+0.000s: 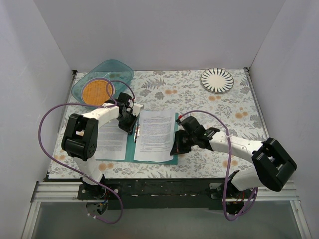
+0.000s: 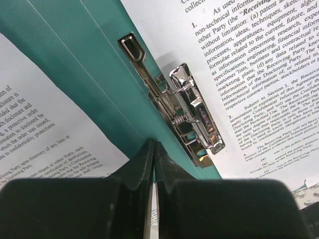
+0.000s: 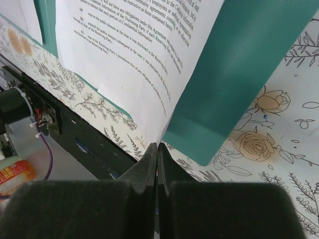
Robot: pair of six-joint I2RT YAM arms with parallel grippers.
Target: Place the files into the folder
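Top view: the folder (image 1: pixel 130 152) lies open on the worktop (image 1: pixel 219 107) with files (image 1: pixel 155 134) on both halves. The left claw (image 1: pixel 128 118) is at the spine's upper end, the right claw (image 1: pixel 175 148) at the outer edge. The left arm hides part of the left sheet.

Left wrist: the claw (image 2: pixel 153 149) is pinched closed and empty, with the metal clip (image 2: pixel 192 119) just ahead.

Right wrist: the claw (image 3: pixel 157 149) is also closed, its tips at a sheet corner (image 3: pixel 164 119); contact is unclear. The paper is probably light, floppy and slippery, so it is best taken at a free corner.
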